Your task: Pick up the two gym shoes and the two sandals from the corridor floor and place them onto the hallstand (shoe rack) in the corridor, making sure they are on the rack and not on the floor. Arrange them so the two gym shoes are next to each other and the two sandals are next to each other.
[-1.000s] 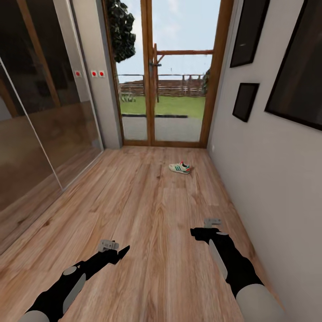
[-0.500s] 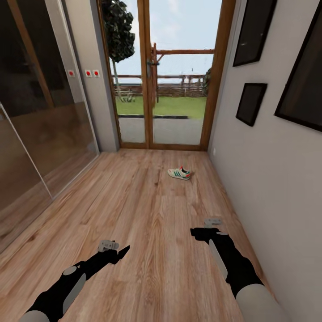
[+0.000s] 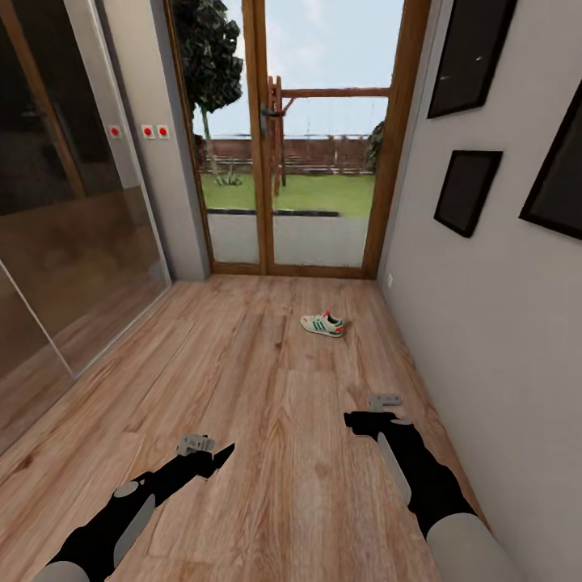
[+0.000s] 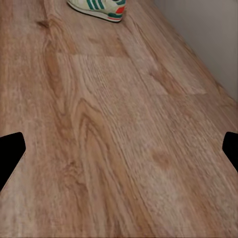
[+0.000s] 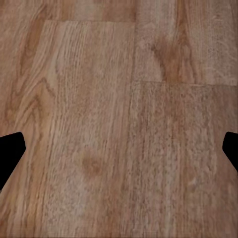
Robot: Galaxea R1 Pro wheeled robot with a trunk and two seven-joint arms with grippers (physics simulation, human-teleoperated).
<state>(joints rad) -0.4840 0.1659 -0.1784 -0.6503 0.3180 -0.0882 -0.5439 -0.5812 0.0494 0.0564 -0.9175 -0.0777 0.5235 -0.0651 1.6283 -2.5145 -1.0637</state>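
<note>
One gym shoe (image 3: pixel 323 324), white with green stripes and a red-orange heel, lies on its sole on the wooden corridor floor ahead, near the right wall. The same gym shoe (image 4: pixel 96 6) appears in the left wrist view, far beyond the fingertips. My left gripper (image 3: pixel 217 454) hangs low over bare floor at the lower left, open and empty. My right gripper (image 3: pixel 357 420) hovers over the planks at the lower right, also open and empty, well short of the shoe. In both wrist views the black fingertips (image 5: pixel 10 151) sit wide apart. The sandals and the hallstand are out of view.
A wooden-framed glass door (image 3: pixel 315 162) closes the corridor's far end. Glossy sliding panels (image 3: pixel 73 242) line the left side. The grey right wall (image 3: pixel 485 339) carries dark picture frames (image 3: pixel 467 191). Open plank floor (image 3: pixel 267 380) stretches between me and the shoe.
The whole picture has shifted: the camera has moved forward down the corridor, so the gym shoe sits lower and the door looms larger. Both arms hold the same pose.
</note>
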